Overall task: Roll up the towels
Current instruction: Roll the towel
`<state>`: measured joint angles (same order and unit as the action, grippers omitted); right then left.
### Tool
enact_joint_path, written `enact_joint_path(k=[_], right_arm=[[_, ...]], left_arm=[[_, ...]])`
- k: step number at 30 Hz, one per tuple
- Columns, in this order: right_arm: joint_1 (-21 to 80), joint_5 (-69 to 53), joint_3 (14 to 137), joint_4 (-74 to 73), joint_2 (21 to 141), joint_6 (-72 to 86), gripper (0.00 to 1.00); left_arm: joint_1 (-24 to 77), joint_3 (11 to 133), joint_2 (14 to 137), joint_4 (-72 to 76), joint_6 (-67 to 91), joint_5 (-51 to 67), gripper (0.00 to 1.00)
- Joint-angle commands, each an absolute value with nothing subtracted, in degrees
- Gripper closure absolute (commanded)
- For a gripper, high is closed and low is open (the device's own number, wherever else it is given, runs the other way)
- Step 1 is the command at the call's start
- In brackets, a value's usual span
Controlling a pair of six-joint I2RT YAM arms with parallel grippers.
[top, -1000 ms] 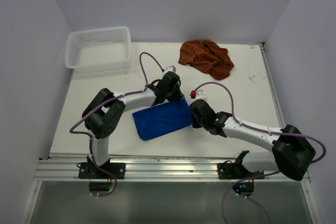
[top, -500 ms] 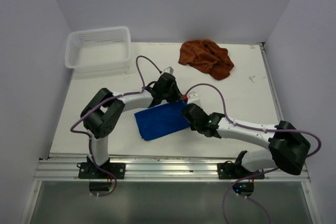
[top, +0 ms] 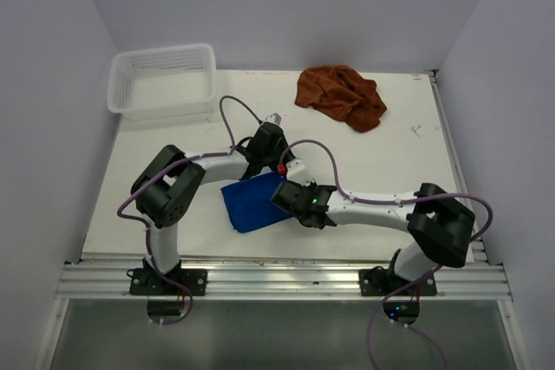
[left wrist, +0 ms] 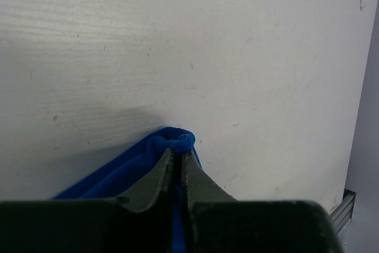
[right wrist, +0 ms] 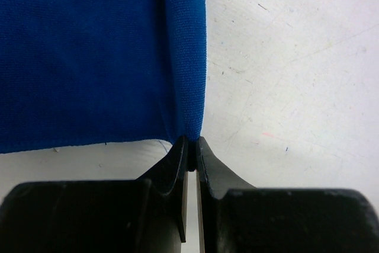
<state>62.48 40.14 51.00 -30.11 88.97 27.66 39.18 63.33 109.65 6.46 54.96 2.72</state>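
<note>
Basket (top: 161,106) — empty; blue towel (top: 251,203), brown towel (top: 340,95) outside.

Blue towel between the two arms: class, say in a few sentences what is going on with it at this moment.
Both arms are handling the bright blue cloth towel. The left claw is pinched shut on a bunched corner, and the right claw is shut on the corner of a folded edge. It is not yet a roll. The crumpled rust-brown cloth towel lies untouched at the far side, apart from the white plastic mesh basket.
</note>
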Motion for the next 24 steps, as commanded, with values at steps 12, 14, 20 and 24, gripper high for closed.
enact_joint_path(k=[12,14,20,24], right_arm=[[67.85,42.10,57.04,-42.45,100.63,30.50,1.00],[67.85,41.92,57.13,-42.54,101.60,31.11,1.00],[67.85,41.40,55.64,-41.31,102.04,32.34,1.00],[67.85,41.04,54.23,-40.17,101.60,32.61,1.00]], left_arm=[[35.68,59.07,105.82,14.59,54.84,-1.32,1.00],[35.51,58.54,105.38,14.85,54.84,-1.23,1.00],[35.42,56.52,105.12,16.52,54.93,-0.44,1.00],[35.51,54.67,104.85,18.54,54.84,-0.62,1.00]])
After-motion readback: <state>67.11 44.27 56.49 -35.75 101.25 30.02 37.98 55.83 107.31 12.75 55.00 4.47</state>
